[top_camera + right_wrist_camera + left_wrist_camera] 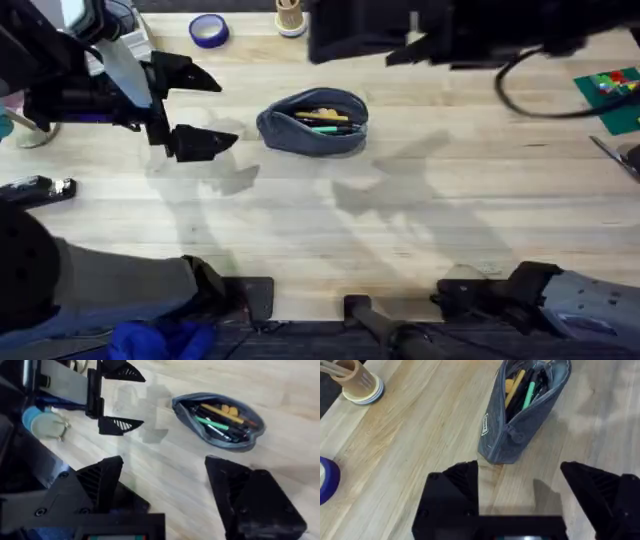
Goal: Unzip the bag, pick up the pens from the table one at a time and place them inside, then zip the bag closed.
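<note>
The blue-grey bag (313, 122) lies unzipped on the table (330, 230), its mouth gaping. Inside it rest the pens: a yellow pen (322, 113) and a green pen (326, 128), with other dark items beside them. The left wrist view looks into the bag (520, 425) from one end, onto the yellow pen (515, 385) and green pen (529, 391). My left gripper (197, 109) hovers open just left of the bag, holding nothing. My right gripper (164, 462) is open and empty, raised high above the bag (220, 420).
A blue tape roll (208, 30) and a tan cup (290, 15) stand at the table's far edge. A green mat with coloured pieces (612, 92) lies at the right. A black tool (35, 190) lies at the left edge. The right arm (470, 35) looms dark overhead.
</note>
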You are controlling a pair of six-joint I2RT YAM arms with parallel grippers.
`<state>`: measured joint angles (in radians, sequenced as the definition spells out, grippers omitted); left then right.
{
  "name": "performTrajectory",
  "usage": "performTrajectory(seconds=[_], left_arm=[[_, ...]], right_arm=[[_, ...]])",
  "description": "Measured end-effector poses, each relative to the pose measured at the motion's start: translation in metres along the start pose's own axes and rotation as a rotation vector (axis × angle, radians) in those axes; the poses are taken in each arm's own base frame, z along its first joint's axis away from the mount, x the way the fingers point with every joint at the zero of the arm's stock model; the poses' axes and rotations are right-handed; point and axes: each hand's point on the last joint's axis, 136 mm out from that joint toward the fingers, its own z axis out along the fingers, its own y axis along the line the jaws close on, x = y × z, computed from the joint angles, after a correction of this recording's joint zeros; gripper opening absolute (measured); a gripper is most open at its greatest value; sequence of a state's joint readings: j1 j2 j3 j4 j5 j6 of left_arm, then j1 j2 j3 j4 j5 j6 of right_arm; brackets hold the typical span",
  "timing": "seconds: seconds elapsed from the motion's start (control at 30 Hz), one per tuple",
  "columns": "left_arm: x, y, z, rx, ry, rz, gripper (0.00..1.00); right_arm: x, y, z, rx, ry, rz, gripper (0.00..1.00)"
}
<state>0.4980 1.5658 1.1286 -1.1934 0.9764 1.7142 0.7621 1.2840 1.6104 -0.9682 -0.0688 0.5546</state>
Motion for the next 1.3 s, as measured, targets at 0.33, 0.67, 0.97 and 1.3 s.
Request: performTrajectory(seconds=[0.33, 0.67, 0.97, 1.3], left_arm=[[0.000, 0.000, 0.000, 0.000, 0.000, 0.000, 0.993], [0.000, 0.000, 0.000, 0.000, 0.000, 0.000, 0.993], [0.000, 0.000, 0.000, 0.000, 0.000, 0.000, 0.993], [0.000, 0.000, 0.000, 0.000, 0.000, 0.000, 0.992]], right_arm=[[0.019, 0.022, 0.034, 0.047, -0.028, 0.213, 0.995], [0.050, 0.033, 0.084, -0.002, -0.023, 0.389, 0.996], [0.067, 0.026, 0.113, 0.044, 0.014, 0.487, 0.996], [0.075, 0.025, 0.161, 0.074, 0.024, 0.524, 0.995]])
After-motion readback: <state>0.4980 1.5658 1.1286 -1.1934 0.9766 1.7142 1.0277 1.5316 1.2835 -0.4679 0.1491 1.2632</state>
